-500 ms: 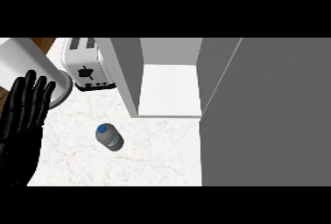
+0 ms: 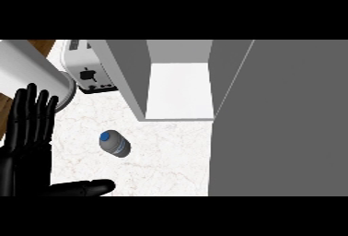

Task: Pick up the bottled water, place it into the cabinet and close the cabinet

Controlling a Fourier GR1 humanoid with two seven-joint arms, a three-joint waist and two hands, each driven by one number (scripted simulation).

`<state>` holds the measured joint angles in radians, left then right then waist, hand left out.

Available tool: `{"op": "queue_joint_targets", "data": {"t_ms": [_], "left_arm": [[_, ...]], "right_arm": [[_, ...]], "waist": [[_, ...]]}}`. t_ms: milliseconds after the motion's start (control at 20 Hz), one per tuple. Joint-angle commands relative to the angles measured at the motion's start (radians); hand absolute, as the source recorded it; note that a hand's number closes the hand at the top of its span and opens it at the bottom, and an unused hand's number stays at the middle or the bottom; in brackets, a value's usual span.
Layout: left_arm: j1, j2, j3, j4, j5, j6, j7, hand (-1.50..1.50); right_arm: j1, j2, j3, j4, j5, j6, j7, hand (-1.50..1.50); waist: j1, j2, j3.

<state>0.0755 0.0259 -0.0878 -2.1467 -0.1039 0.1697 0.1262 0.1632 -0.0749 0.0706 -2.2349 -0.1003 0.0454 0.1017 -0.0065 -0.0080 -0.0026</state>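
Note:
The bottled water (image 2: 114,144) is a small clear bottle with a blue cap, standing on the white marble counter (image 2: 170,156). My left hand (image 2: 28,138) shows at the view's left edge, open with fingers straight up and the thumb stretched out to the right below the bottle; it is apart from the bottle. Behind the bottle, the cabinet (image 2: 129,78) stands open, its white inner floor (image 2: 180,92) bare. Its grey door (image 2: 279,120) is swung out and fills the right side. My right hand is out of view.
A white toaster (image 2: 88,71) stands at the back left beside the cabinet's wall. A large pale cylinder (image 2: 27,69) lies at the far left behind my left hand. A strip of wooden floor shows past the counter's left edge.
My left hand has turned more upright, and its thumb now shows along the lower edge. The bottle has not moved.

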Motion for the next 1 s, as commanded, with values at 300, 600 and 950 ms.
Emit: {"op": "queue_joint_targets", "data": {"t_ms": [300, 600, 950], "left_arm": [[0.127, -0.026, -0.308, -0.069, -0.18, 0.257, 0.114, -1.5], [0.207, -0.026, -0.373, -0.144, -0.274, 0.274, 0.195, -1.5], [0.313, 0.006, -0.384, -0.151, -0.256, 0.312, 0.11, -1.5]], "right_arm": [[0.329, -0.014, 0.055, -0.236, -0.08, 0.068, 0.086, -1.5], [0.363, -0.02, 0.041, -0.326, -0.135, 0.076, 0.121, -1.5], [0.547, 0.017, 0.221, -0.387, 0.021, 0.069, 0.038, -1.5]], "waist": [[-0.005, 0.004, 0.003], [0.001, 0.004, 0.003], [-0.001, 0.001, 0.002]]}}
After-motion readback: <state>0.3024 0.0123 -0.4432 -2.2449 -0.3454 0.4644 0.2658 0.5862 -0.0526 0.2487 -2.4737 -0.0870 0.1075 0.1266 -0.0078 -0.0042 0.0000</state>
